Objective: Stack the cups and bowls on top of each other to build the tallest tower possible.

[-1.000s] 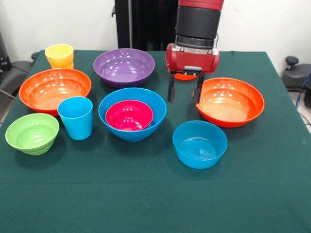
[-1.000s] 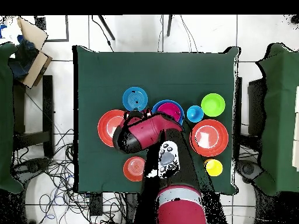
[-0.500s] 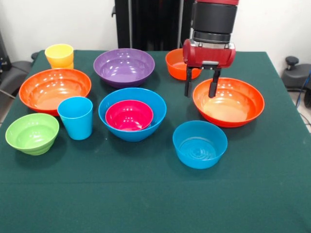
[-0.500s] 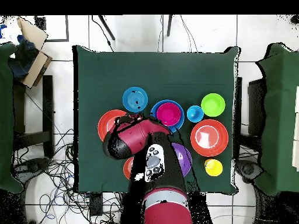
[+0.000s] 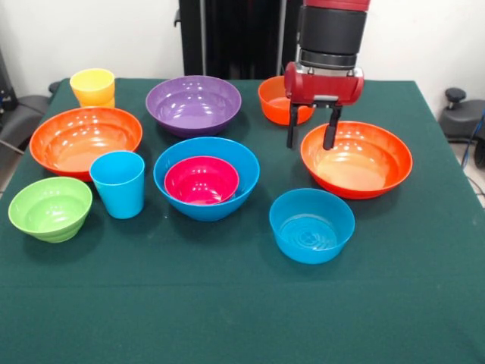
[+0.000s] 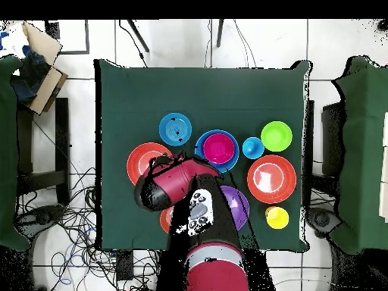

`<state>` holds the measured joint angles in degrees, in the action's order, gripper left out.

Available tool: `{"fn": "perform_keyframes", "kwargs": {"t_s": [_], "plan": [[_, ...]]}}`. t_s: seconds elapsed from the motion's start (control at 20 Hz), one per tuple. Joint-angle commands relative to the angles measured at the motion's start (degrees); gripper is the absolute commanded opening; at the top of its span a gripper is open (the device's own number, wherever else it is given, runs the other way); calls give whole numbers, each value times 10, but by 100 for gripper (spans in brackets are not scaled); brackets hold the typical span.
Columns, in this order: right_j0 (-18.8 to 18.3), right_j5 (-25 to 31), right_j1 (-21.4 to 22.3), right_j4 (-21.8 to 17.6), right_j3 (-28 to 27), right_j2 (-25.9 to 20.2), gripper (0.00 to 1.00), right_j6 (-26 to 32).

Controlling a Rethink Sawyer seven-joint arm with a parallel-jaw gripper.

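My gripper (image 5: 309, 136) hangs open and empty over the far left rim of the right-hand large orange bowl (image 5: 358, 161). Just behind it sits the small orange bowl (image 5: 275, 99). The magenta bowl (image 5: 201, 180) rests inside the large blue bowl (image 5: 207, 179) at the table's middle. The medium blue bowl (image 5: 311, 225) stands in front of the gripper. At the left are the blue cup (image 5: 118, 183), the lime green bowl (image 5: 50, 208), a second large orange bowl (image 5: 86, 139) and the yellow cup (image 5: 92, 87). The purple bowl (image 5: 193, 104) sits at the back. From overhead the arm (image 6: 178, 182) covers the gripper.
The green table (image 5: 242, 303) has bare cloth along its front. In the overhead view the arm hides part of the purple bowl (image 6: 238, 206) and of the small orange bowl (image 6: 167, 220). Chairs flank the table, and a cardboard box (image 6: 42, 64) lies at the upper left.
Over the last second my gripper moved right, to the large orange bowl's rim, uncovering the small orange bowl. It has barely shifted in the last half second. No object moved.
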<state>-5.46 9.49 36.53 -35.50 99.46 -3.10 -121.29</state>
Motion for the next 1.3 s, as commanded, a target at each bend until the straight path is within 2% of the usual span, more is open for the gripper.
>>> {"fn": "perform_keyframes", "kwargs": {"t_s": [0.05,0.4,0.75,0.8,0.95,1.3], "plan": [[22,-57,-62,-44,-11,-11,100,-17],[67,-83,-117,-36,-70,44,100,-24],[72,-88,-133,-26,-88,53,100,-16],[73,-89,-133,-24,-89,55,0,-13],[59,-81,-130,-16,-76,42,0,-16],[62,-82,-122,-17,-81,43,0,-13]]}}
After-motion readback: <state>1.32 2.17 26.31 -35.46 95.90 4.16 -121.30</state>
